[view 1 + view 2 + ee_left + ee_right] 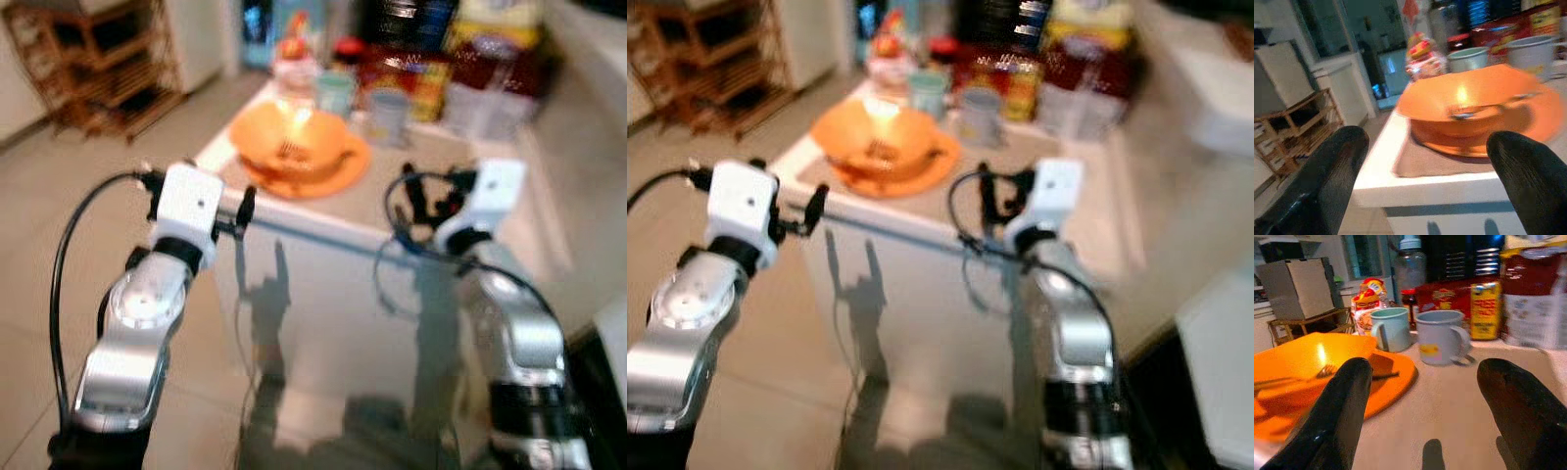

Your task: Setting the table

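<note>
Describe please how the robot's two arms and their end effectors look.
Both arms are silver metal with rounded joint housings. Each wrist carries a white box-shaped module with a black cable looping from it. The left end effector and the right end effector each have two long black fingers with rounded tips; the wrist views show a glossy, finely textured surface.

Orange bowl (290, 140), seemingly orange plate (338, 174).
</note>
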{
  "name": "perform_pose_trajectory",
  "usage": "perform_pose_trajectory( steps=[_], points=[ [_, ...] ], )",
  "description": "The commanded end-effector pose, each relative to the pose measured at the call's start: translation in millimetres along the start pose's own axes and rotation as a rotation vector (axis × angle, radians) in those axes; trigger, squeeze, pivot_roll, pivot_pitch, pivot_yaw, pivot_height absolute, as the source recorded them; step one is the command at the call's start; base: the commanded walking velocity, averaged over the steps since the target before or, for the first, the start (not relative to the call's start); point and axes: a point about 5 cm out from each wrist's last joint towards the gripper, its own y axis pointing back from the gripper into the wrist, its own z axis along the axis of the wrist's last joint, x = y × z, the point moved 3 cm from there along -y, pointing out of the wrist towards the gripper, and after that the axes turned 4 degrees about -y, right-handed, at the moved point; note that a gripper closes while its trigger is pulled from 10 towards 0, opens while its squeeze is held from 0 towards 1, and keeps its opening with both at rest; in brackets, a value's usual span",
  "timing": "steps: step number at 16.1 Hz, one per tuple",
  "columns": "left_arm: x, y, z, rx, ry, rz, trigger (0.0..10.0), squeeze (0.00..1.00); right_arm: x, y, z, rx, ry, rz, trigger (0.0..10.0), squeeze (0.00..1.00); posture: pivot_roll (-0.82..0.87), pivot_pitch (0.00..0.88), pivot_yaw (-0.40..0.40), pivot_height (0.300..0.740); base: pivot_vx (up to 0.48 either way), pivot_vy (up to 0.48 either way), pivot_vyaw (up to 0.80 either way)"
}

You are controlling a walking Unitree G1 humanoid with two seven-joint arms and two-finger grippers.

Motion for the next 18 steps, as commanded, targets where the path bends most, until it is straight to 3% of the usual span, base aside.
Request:
perform_pose_trajectory(
  steps=[1, 4, 7, 8, 9, 14, 18],
  points=[
    [3.7, -0.3, 9.6, -0.031, -0.006, 0.002, 10.0, 0.00, 4.9, -2.5, 9.4, -0.036, -0.014, 0.021, 10.0, 0.00, 0.07, 0.000, -0.058, 0.740, 0.405, 0.000, -0.80],
    [6.8, -0.4, 24.5, -0.087, -0.013, -0.016, 10.0, 0.00, -3.3, -6.1, 18.6, -0.053, 0.039, 0.037, 10.0, 0.00, 0.07, 0.000, -0.061, 0.740, 0.361, 0.000, 0.00],
    [12.7, 1.7, 32.4, -0.123, 0.009, -0.018, 10.0, 0.00, -6.7, -9.8, 24.6, -0.027, 0.053, 0.108, 10.0, 0.00, 0.07, 0.000, -0.063, 0.740, 0.000, 0.000, 0.00],
    [13.0, 4.8, 33.6, -0.133, 0.004, -0.050, 10.0, 0.00, -18.4, -13.3, 29.4, -0.027, 0.074, 0.096, 10.0, 0.92, 0.07, 0.000, -0.063, 0.740, 0.000, 0.000, 0.00],
    [12.6, 6.0, 34.1, -0.141, 0.000, -0.061, 10.0, 0.00, -22.6, -14.7, 30.5, -0.028, 0.074, 0.085, 10.0, 1.00, 0.07, 0.000, -0.063, 0.740, 0.000, 0.000, 0.00],
    [8.5, 10.1, 34.9, -0.139, 0.004, -0.121, 10.0, 0.00, -60.1, -47.8, 23.9, 0.062, 0.101, -0.001, 10.0, 1.00, 0.09, 0.000, -0.059, 0.740, 0.000, 0.000, 0.00],
    [8.6, 11.4, 34.3, -0.130, 0.000, -0.133, 10.0, 0.00, -68.9, -66.1, 13.6, 0.123, 0.062, 0.007, 10.0, 1.00, 0.11, 0.000, -0.049, 0.740, 0.000, 0.000, 0.00]
  ],
)
